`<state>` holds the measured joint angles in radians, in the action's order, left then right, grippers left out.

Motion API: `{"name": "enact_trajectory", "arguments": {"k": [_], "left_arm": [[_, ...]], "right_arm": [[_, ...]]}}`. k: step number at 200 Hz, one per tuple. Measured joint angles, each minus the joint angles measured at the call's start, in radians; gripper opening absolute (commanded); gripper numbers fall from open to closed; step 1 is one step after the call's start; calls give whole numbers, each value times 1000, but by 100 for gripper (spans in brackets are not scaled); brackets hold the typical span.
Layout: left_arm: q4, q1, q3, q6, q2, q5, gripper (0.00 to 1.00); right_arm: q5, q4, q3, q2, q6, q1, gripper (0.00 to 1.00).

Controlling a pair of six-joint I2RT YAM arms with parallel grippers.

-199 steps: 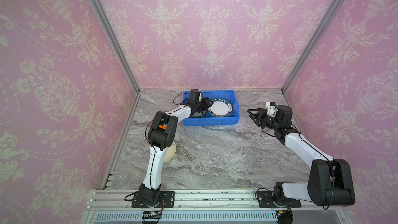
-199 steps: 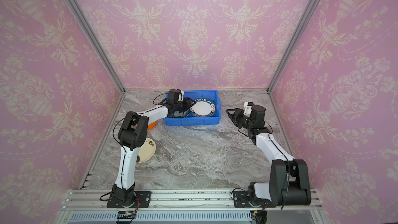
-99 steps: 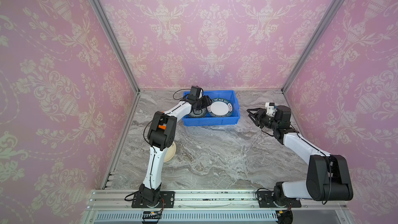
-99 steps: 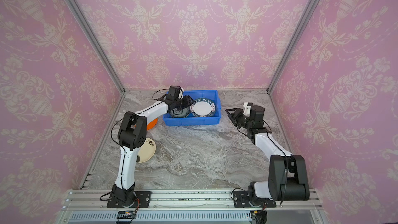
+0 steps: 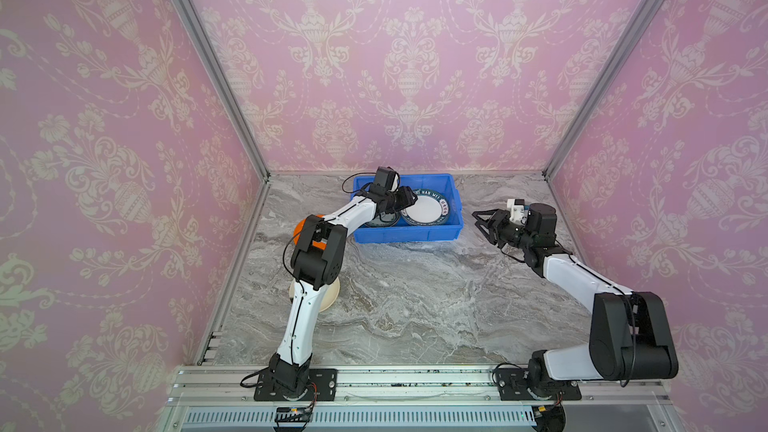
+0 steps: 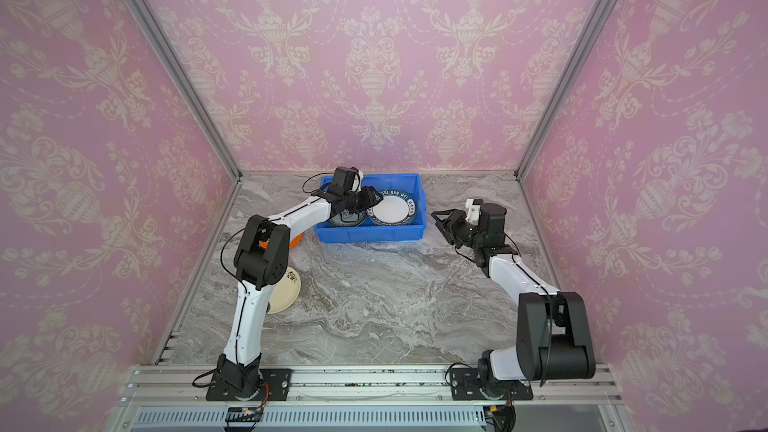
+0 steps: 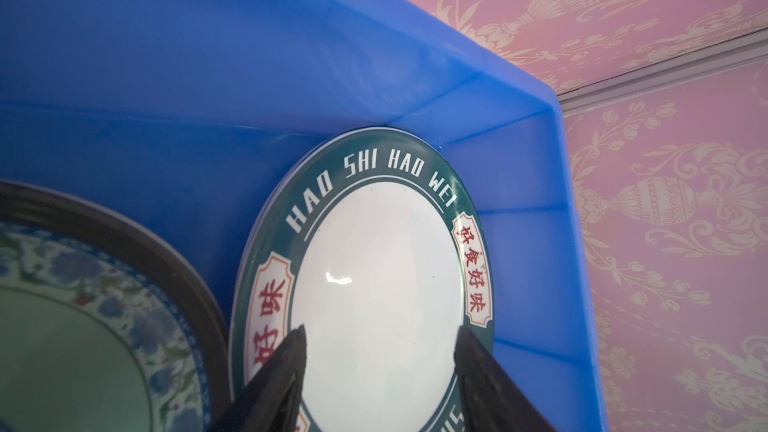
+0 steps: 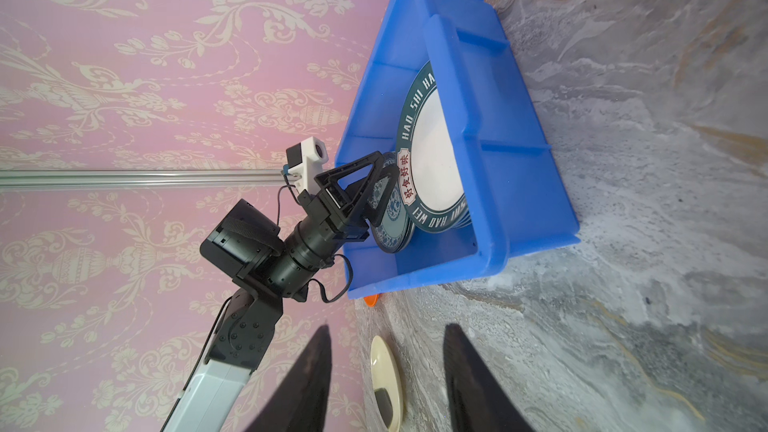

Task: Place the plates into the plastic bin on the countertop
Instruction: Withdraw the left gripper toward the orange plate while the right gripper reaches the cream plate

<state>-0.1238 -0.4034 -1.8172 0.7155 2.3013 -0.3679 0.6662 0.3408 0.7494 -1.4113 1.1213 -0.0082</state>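
Plates: round white teal-rimmed plate and round blue-patterned plate lie in shallow bright-blue plastic bin. Round orange plate and round cream plate sit on grey marble desk outside bin, yet to go. Left jaws apart over bin, right jaws apart beside it, both empty.

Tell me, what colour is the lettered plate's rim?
The rim is dark teal with white letters; see left wrist view.

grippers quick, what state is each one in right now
left gripper: open, jaws apart over the teal-rimmed plate in the blue bin, holding nothing
right gripper: open, holding nothing, outside the blue bin
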Motion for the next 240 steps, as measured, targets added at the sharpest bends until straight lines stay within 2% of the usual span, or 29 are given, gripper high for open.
{"name": "enact_trajectory", "arguments": {"k": [49, 79, 104, 130, 173, 219, 240], "left_arm": [[18, 0, 0, -5, -7, -15, 61], [26, 0, 40, -24, -77, -14, 67], [54, 1, 129, -32, -214, -14, 68], [87, 3, 217, -39, -362, -19, 68], [101, 18, 492, -46, -613, -14, 67], [56, 79, 801, -49, -919, 31, 70], [56, 162, 916, -34, -1070, 23, 71]], "right_arm": [[-28, -14, 22, 47, -38, 48, 45], [-93, -35, 22, 98, -71, 129, 44], [-148, -51, 24, 127, -111, 212, 43], [-198, -143, 54, 131, -188, 312, 42], [-246, -350, 216, 98, -364, 504, 37], [-264, -438, 301, -61, -467, 684, 32], [-256, -435, 312, -162, -471, 740, 30]]}}
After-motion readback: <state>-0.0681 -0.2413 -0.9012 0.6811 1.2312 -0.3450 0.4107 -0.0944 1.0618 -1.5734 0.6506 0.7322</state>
